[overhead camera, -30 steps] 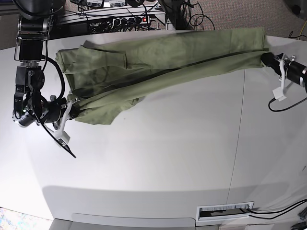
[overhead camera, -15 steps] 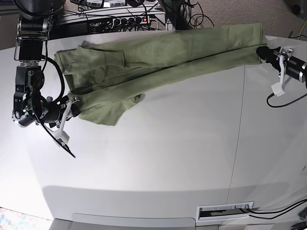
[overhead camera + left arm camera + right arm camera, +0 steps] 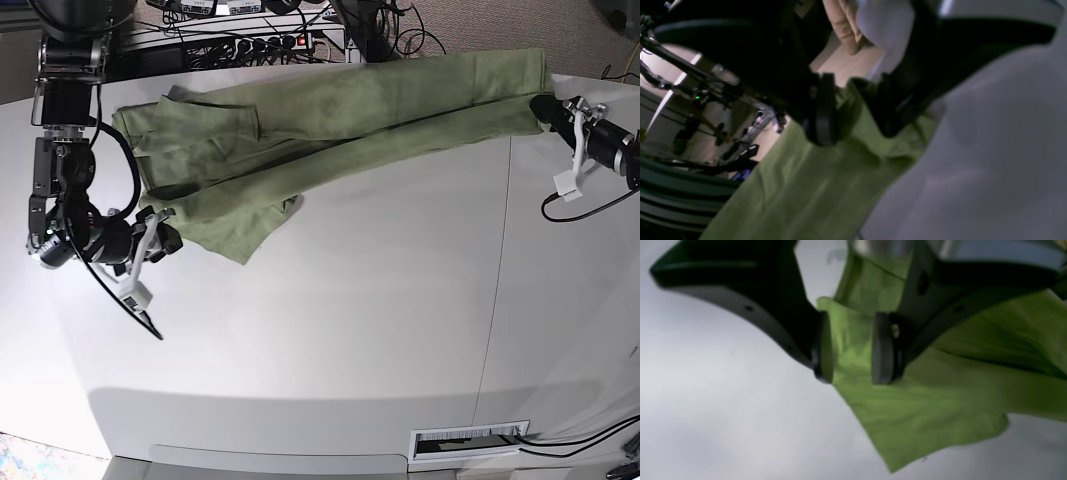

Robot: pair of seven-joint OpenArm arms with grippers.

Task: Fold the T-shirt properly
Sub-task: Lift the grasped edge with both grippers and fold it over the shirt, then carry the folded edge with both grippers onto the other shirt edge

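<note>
1. Now we have the T-shirt [image 3: 330, 130] lying as a long, narrow, rumpled band along the far edge of the table [image 3: 380, 330], reaching from near the far left corner almost to the far right corner.
2. Its wider end, with a flap hanging toward us, rests near the table's left edge; the slimmer end lies at the right edge.
3. Our right gripper [image 3: 848, 348] sits at the left edge with its jaws parted; green cloth shows in the gap between the two pads [image 3: 880, 350], but neither pad presses on it.
4. Our left gripper [image 3: 857, 116] sits at the far right corner, jaws likewise spread, with the shirt's end bunched loosely in the gap.
5. Neither of us grips the cloth, so it lies slack on the white surface.
6. Cables [image 3: 250, 25] run behind the table's far edge.
</note>
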